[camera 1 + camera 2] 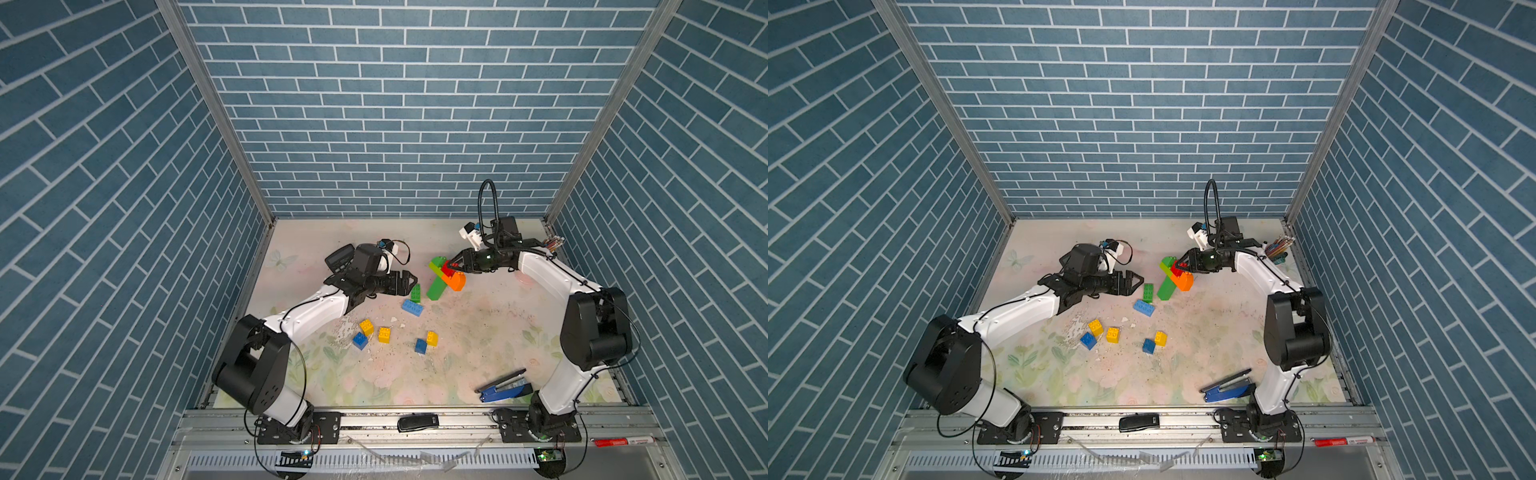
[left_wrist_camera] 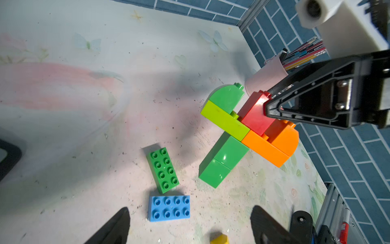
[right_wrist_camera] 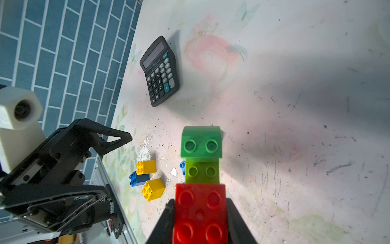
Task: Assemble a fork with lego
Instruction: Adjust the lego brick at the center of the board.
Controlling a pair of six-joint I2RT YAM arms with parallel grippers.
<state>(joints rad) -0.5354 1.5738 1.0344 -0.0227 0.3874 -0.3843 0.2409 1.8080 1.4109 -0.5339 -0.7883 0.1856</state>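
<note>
Between my left tool (image 1: 411, 283), jaws wide, and the stack of green, lime, red and orange plastic bricks (image 1: 438, 284) pinched in the right tool (image 1: 453, 267) runs a narrow lane. A loose dark green oblong brick (image 1: 415, 293) and a blue oblong brick (image 1: 412, 308) lie on the floral bench (image 1: 478, 328) just beside the left tool's tips. Nearer me, small yellow and blue square bricks (image 1: 384, 335) litter the middle. To their right I see bare bench up to the right arm (my widest gap). The black calculator (image 3: 160, 71) blocks the far left, the pink cup of pencils (image 2: 266, 78) the far right corner, and the blue stapler (image 1: 503, 388) the near right.
</note>
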